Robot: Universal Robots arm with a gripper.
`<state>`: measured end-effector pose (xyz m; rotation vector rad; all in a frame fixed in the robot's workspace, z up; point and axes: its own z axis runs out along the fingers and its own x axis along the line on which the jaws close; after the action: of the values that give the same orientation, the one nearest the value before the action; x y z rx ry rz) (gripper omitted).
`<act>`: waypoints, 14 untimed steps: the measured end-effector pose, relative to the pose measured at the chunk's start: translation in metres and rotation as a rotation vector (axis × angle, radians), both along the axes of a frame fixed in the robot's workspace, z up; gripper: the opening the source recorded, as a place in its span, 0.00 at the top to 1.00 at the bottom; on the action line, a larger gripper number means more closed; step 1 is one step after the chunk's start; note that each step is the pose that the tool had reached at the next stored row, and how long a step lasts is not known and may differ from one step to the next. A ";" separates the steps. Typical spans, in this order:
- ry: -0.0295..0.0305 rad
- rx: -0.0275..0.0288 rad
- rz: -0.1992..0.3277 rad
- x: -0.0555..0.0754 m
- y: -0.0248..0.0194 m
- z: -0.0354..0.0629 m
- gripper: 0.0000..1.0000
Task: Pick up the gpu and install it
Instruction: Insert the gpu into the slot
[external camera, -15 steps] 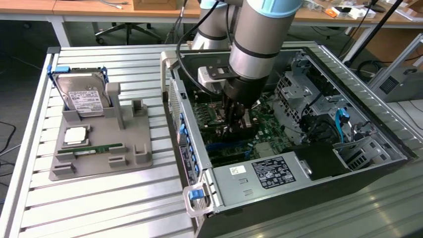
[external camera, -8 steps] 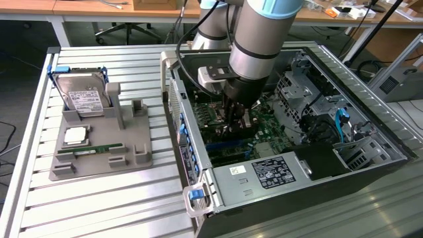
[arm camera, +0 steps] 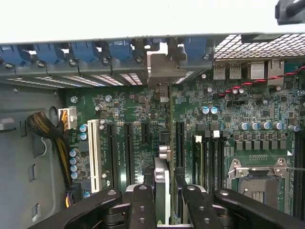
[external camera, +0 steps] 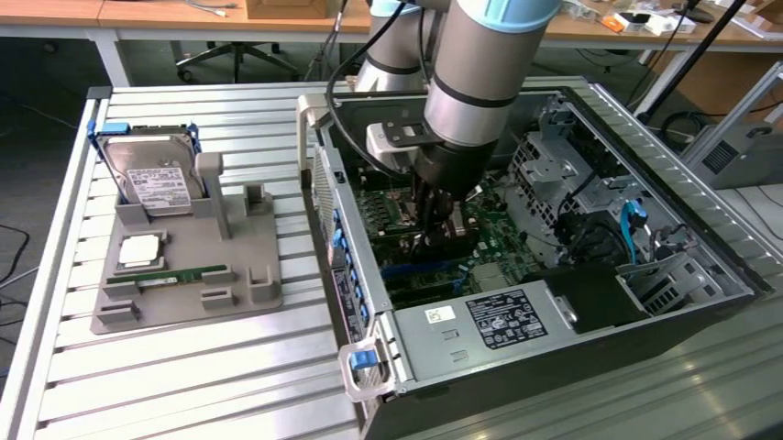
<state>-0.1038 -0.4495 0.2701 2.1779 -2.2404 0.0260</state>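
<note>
gpu [arm camera: 162,191] stands on edge, seen edge-on, silvery bracket end [arm camera: 161,71] up at the rear slot openings, board over a motherboard slot.

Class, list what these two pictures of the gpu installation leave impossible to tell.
- Exterior view: the hand and the gpu are hidden behind the arm's wrist inside the computer case.
- Wrist view: the gpu shows edge-on; its lower end is covered by the fingers, so whether it is seated in a motherboard slot is unclear.
</note>
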 end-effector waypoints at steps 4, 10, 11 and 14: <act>0.0000 -0.0001 0.000 -0.002 0.0000 0.0000 0.73; 0.0001 -0.0001 0.000 -0.003 -0.0015 0.0001 0.73; 0.0001 0.0000 0.000 -0.003 -0.0023 0.0000 0.73; 0.0001 -0.0001 0.000 -0.003 -0.0044 0.0001 0.73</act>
<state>-0.1069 -0.4538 0.2702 2.1776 -2.2405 0.0260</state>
